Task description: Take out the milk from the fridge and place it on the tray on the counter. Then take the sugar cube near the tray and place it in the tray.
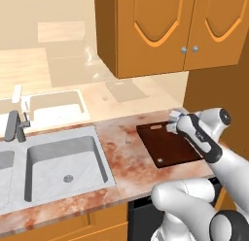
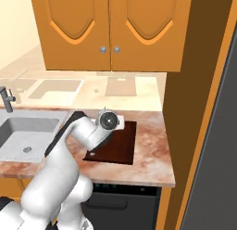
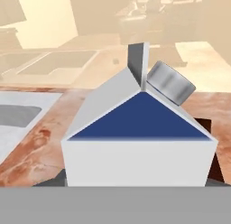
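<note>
Gripper: the white arm's two-finger gripper [image 1: 174,121] hung over the far edge of the tray; in the right base view it [image 2: 104,115] sat at the tray's far left corner.
Gripper state: holding the milk. The carton filled the space directly in front of the hand camera, and the dark finger tips showed at both sides of it, so the grip is probably closed on its sides.
Milk: small white gable-top carton with a blue gable panel and a grey round cap [image 3: 139,144], upright, seen close from the hand view; a pale corner of it [image 1: 175,113] showed at the gripper above the tray.
Tray: flat dark brown rectangular board with a low rim [image 1: 168,152], lying on the counter right of the sink; its surface [image 2: 121,145] was bare where visible.
Counter: reddish-beige mottled stone worktop [image 1: 127,162], with orange wooden cabinets below.
Sink: inset steel double basin [image 1: 63,162] with a grey tap [image 1: 14,126], well apart from the tray.
Sugar cube: a tiny pale speck [image 1: 128,141] lay on the counter between sink and tray; too small to confirm.
Wall cabinets: orange wooden doors with round knobs [image 2: 109,29] hung above the tray.
</note>
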Tool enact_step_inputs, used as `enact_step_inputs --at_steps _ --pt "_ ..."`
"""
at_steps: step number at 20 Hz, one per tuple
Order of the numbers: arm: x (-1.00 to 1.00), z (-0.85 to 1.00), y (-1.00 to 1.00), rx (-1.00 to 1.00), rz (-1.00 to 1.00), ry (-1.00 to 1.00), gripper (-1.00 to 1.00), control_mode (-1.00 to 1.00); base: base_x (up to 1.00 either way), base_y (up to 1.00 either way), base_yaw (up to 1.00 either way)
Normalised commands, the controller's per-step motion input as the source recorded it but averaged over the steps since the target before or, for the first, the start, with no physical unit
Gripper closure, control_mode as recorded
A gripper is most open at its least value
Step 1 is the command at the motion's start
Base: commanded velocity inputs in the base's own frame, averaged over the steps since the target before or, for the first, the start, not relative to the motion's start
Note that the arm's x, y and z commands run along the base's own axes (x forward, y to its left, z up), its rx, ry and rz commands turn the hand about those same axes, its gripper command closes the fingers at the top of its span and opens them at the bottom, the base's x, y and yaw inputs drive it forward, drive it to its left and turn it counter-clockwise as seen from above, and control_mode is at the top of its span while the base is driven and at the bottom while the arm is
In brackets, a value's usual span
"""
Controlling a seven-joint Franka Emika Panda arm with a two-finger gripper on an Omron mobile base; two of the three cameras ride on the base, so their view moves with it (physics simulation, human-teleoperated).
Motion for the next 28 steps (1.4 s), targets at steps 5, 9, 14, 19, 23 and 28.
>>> enact_step_inputs --at_steps 5,9,14,19,23,28 --pt "0.11 -0.37 -0.13 -0.06 0.06 -0.07 1.00 -1.00 0.00 0.00 0.00" --pt "0.13 -0.43 0.00 -0.09 0.04 -0.15 1.00 -1.00 0.00 0.00 0.00" --pt "0.28 -0.22 -0.07 -0.01 0.00 -0.05 1.00 -1.00 0.00 0.00 0.00" --pt "0.32 -0.19 -0.08 0.00 0.00 0.00 1.00 -1.00 0.00 0.00 0.00" --pt "0.31 -0.13 -0.14 0.00 0.00 0.00 1.00 -1.00 0.00 0.00 0.00" --pt "0.20 -0.12 -0.15 0.00 0.00 0.00 1.00 -1.00 0.00 0.00 0.00"
